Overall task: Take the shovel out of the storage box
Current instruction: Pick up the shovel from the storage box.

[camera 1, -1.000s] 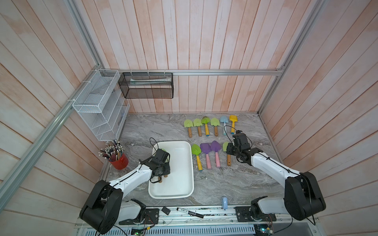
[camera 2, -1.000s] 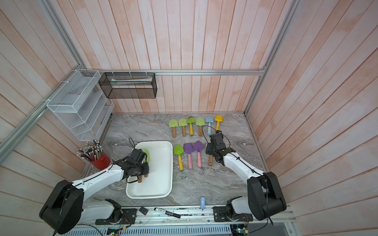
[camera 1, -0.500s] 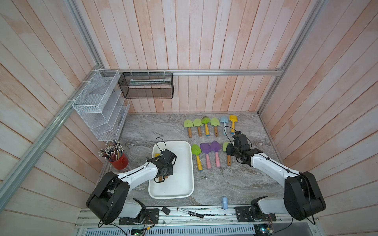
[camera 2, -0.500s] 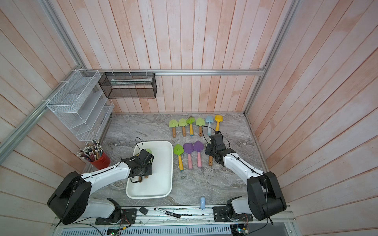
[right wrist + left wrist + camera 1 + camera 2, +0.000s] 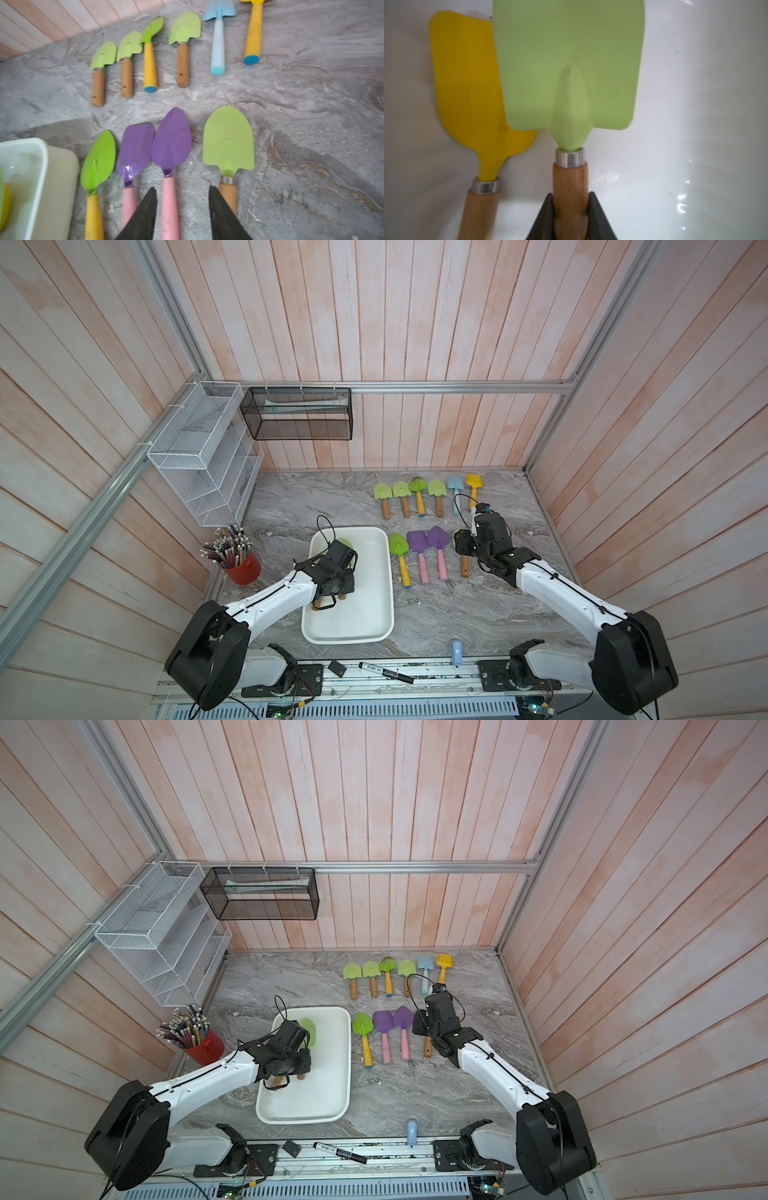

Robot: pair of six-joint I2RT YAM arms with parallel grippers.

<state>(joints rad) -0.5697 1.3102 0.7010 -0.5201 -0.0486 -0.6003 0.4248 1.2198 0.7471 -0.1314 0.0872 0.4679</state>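
- The shovel, light green with a wooden handle, lies inside the storage box, a shallow white tub on the left arm's side of the table.
- The left gripper is clamped tight on the shovel's handle, just below the metal collar.
- A yellow shovel lies just beside it in the box. In the wrist view the green blade overlaps the yellow blade's edge.
- The right gripper has its jaws partly apart and holds nothing. It is poised over the laid-out shovels on the marble table, beside the box.
- Risk: lifting at a slant could make the green blade snag or drag the yellow shovel.
- Risk: the handle is round and smooth, so the heavier blade may swing down or twist in the grip.
- Risk: a low exit could catch the box's rolled rim and shift the light tub.
- Risk: the right arm stands close to the rows, so a set-down there could bump it.
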